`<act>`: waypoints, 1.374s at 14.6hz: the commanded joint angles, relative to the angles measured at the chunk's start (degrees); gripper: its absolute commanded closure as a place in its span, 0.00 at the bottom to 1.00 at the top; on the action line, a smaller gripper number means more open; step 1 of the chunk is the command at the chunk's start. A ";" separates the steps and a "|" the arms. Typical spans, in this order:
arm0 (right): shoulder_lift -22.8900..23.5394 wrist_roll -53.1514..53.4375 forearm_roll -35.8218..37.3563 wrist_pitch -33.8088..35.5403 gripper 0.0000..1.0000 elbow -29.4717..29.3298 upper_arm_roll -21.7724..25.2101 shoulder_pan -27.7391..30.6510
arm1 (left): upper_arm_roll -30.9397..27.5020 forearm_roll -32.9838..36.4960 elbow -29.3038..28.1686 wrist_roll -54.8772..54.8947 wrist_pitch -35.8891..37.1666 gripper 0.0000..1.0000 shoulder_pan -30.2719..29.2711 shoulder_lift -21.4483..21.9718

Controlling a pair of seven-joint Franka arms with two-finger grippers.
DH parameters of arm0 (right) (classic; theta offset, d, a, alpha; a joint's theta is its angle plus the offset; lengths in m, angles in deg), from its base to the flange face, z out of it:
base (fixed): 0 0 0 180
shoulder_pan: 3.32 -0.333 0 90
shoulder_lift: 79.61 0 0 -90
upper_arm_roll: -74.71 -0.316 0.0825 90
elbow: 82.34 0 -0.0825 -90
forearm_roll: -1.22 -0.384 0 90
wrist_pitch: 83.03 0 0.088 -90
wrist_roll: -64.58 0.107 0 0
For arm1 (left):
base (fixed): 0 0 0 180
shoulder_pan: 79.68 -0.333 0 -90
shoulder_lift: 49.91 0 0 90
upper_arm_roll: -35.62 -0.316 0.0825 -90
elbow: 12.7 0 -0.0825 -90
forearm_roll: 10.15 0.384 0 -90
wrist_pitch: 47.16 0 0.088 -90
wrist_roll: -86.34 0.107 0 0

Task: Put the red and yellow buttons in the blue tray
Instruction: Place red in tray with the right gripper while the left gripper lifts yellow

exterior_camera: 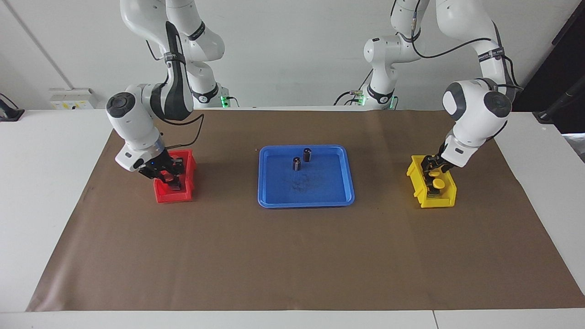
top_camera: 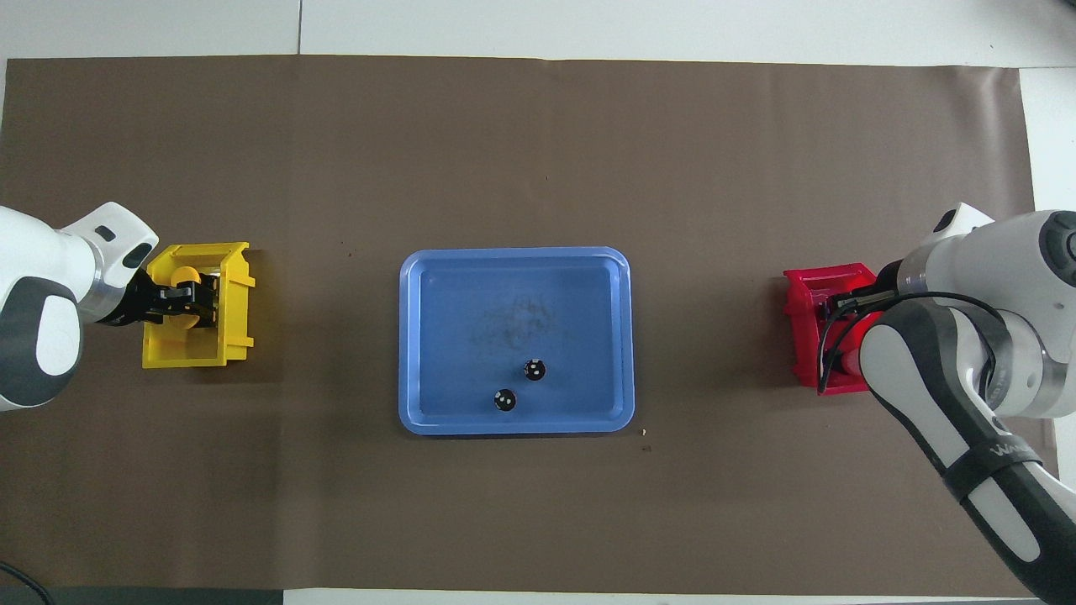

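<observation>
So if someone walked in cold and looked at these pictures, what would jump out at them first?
Probably the shallow bright blue plastic tray at the middle of the brown-covered table, holding only two small dark cylinders. Next, the two white arms dipping into small bins at the table's ends: the left gripper in the yellow plastic bin beside a yellow mushroom-cap button, and the right gripper in the red plastic bin.

I see both arms bent down at their own ends of the table. My right hand [exterior_camera: 170,177] is low and partly closed. My left hand [exterior_camera: 432,172] is low too, pointing straight down.
</observation>
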 commanded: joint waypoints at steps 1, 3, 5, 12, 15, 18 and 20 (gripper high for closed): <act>3.68 -1.58 -0.91 10.81 0.74 -11.77 -0.28 0.26 | -0.39 -0.22 -1.94 -0.01 -1.23 0.29 0.59 1.04; 5.45 -1.05 -0.91 19.60 0.74 -20.38 -0.28 -0.87 | -0.39 -0.22 -2.03 -0.01 -1.23 0.29 0.59 1.04; 7.12 1.92 -0.91 25.24 0.73 -27.77 -0.28 -4.03 | -0.48 -0.22 -2.12 -0.01 -1.49 0.31 0.59 1.13; 13.80 36.36 -2.31 17.82 0.76 -37.48 -0.36 -27.23 | -0.48 -0.22 -1.95 0.07 -1.41 0.65 0.42 0.95; 19.23 42.35 -1.71 14.37 0.76 -38.09 -0.36 -32.16 | -0.48 -0.22 -0.90 0.25 0.86 0.76 -0.02 0.95; 23.03 46.66 -1.88 7.26 0.76 -37.30 -0.36 -34.46 | -0.48 -0.22 5.93 0.34 13.22 0.78 -0.29 0.95; 23.56 47.20 -2.49 7.16 0.75 -36.51 -0.45 -36.12 | -0.56 -0.22 11.05 0.16 20.45 0.80 0.06 1.56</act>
